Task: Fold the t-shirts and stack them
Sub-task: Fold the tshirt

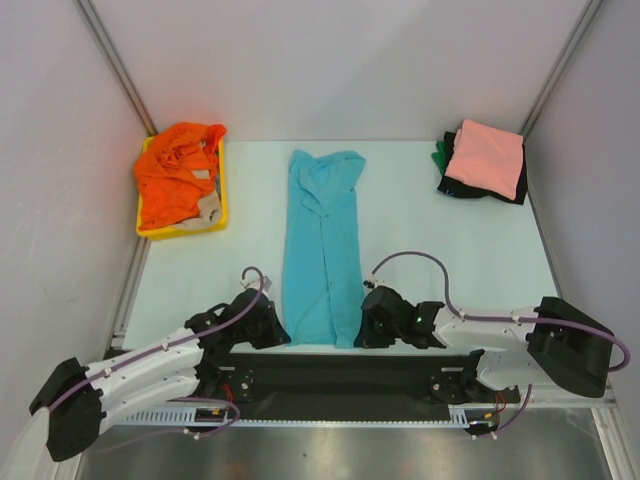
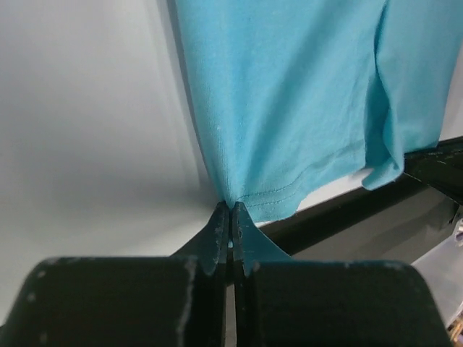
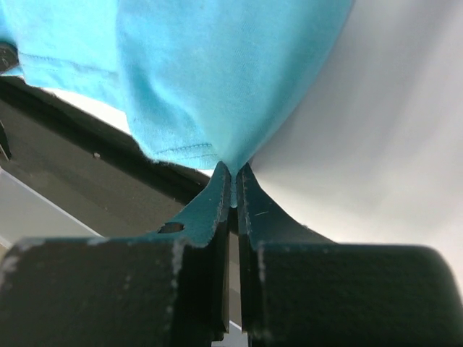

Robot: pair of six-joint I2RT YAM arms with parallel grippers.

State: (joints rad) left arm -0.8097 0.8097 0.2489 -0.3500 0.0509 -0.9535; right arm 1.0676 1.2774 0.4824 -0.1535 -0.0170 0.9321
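A turquoise t-shirt (image 1: 323, 240) lies as a long narrow strip down the middle of the table, collar end far, hem at the near edge. My left gripper (image 1: 272, 325) is shut on the hem's left corner; in the left wrist view the cloth (image 2: 289, 94) pinches into the closed tips of the left gripper (image 2: 231, 210). My right gripper (image 1: 364, 325) is shut on the hem's right corner, and the right wrist view shows the turquoise cloth (image 3: 202, 72) caught between the right gripper's (image 3: 233, 172) tips.
A yellow tray (image 1: 222, 200) at the far left holds an orange t-shirt (image 1: 175, 180) over a beige one (image 1: 207, 210). At the far right a folded salmon pink t-shirt (image 1: 487, 155) tops a black one (image 1: 478, 190), green (image 1: 437, 155) peeking out. A black strip (image 1: 350, 365) borders the table's near edge.
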